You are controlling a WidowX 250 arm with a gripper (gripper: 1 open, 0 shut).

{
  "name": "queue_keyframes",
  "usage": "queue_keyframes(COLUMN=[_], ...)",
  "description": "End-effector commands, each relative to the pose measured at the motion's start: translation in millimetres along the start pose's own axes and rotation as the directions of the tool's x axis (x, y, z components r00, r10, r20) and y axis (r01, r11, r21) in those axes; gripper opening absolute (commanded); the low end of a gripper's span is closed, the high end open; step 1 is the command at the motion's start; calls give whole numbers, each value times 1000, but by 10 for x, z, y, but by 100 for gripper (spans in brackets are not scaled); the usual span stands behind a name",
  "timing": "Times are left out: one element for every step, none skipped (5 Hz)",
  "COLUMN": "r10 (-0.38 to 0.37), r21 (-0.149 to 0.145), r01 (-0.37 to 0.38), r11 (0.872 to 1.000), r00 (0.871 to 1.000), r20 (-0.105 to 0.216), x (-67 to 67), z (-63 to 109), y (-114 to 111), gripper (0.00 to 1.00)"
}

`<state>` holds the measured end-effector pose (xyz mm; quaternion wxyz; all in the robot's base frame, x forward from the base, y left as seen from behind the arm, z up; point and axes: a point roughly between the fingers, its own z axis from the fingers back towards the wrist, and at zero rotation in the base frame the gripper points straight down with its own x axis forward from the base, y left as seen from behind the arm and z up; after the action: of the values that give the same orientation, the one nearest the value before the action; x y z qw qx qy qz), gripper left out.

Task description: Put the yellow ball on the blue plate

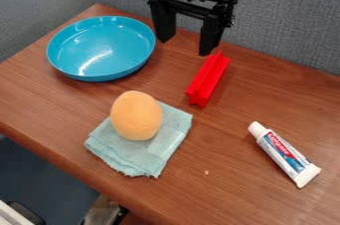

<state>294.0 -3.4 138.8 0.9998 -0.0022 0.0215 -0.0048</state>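
Wooden table [54,95] under it all, gripper [190,38] hung straight down – fingers spread wide, holding nothing, arm's top cut off by frame edge.

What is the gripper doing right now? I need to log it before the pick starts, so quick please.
Gripper: open, holding nothing, hanging above the table behind the red block. The yellow ball sits untouched on the teal cloth.

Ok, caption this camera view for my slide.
Open pincer hovers behind yellow ball on teal cloth; blue plate empty.
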Motion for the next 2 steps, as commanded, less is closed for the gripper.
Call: queue_keyframes(r10=[-16, -144], r21=[-2, 0], r01=[15, 144], r11=[1000, 990], r00=[1000, 988], r20=[-23, -50], x=[-33, -230], z=[-75, -114], y=[2, 36], gripper=[100, 100])
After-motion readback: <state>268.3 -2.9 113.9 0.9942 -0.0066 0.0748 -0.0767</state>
